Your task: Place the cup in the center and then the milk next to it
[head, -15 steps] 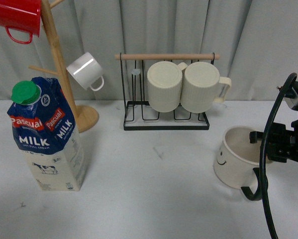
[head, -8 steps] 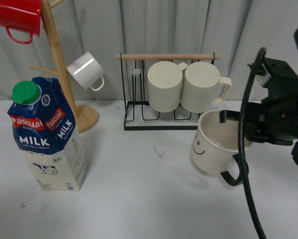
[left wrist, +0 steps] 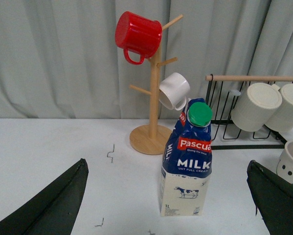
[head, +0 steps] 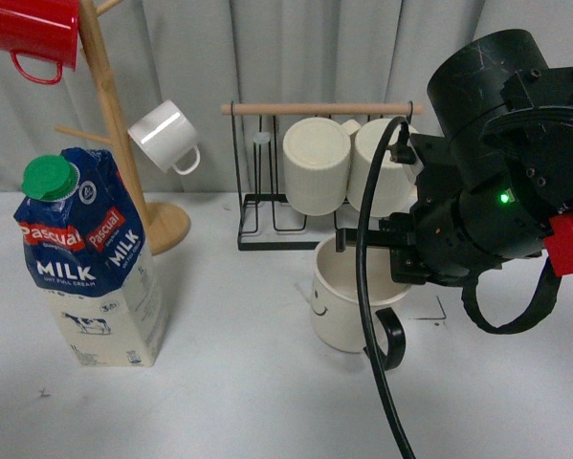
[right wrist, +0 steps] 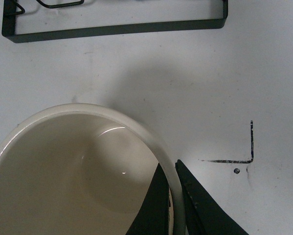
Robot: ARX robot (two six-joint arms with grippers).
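Desk (head: 229, 392): white, carrying everything.

Milk (head: 90, 263): stands upright at far left, long axis vertical, green cap on top, "MILK" face toward the front. Well apart from the cup.

Cup (head: 346, 308): mouth up, axis near vertical, in front of the middle of the rack (head: 319, 234). Smiley faces front-left; black handle points front-right. I cannot tell whether its base touches the desk.

Right tool (right wrist: 175, 196): clenched on the cup's rim, one finger inside the wall and one outside, on the handle side.

Left tool (left wrist: 167, 165): spread wide, holding nothing. In its wrist view the milk stands between the two fingers but farther off, untouched.

Corner mark (head: 437, 311): small black angle on the desk just right of the cup. Only this one shows clearly, so I cannot tell if the cup sits inside the framed patch.

Change over the last half second: cup and right tool went left, from before the rack's right end to its middle. Milk is unmoved.
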